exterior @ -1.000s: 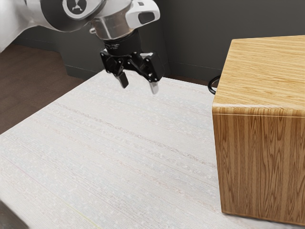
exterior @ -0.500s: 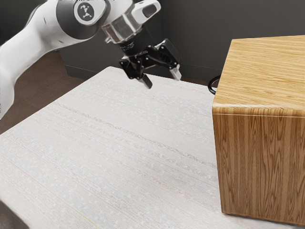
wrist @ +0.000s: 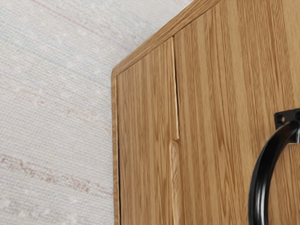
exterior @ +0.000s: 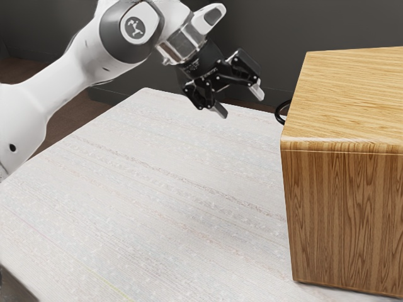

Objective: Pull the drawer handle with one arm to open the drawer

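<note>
Exterior view: claw [exterior: 239,103] spread wide, empty, tilted over the surface [exterior: 145,189] toward the wooden cabinet [exterior: 343,189], probably lining up on the ring handle [exterior: 281,112] at its far face | Wrist view: drawer front [wrist: 225,93] looks flush and unopened, with the handle ahead and not yet grasped.

Drawer cabinet [exterior: 343,170] on the tabletop [exterior: 145,201], exterior view's right; tool [exterior: 240,104] up above the tabletop, left of it.
</note>
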Robot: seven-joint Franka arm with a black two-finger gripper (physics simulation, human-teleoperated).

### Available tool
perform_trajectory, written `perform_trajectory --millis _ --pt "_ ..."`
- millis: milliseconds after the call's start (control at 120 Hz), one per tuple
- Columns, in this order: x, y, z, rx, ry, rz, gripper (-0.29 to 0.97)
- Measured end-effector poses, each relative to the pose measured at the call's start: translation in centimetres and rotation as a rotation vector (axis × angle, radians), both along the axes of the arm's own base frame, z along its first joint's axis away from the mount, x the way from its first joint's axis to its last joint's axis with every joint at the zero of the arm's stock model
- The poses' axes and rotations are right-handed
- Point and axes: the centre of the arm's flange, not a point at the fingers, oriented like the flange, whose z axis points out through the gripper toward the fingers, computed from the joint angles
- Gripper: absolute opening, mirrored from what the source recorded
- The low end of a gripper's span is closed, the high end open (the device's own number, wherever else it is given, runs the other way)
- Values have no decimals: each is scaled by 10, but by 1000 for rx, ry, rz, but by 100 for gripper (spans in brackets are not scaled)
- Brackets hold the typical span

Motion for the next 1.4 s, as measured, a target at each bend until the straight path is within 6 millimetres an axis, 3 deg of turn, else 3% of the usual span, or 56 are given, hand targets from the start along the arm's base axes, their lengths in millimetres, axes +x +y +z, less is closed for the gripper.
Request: perform_trajectory --millis 300,817,1400 --pt "11 -7 -9 -19 -7 10 68" --pt "13 -26 -14 -39 2 -3 68" --pt "17 -34 -29 -38 30 -9 65"
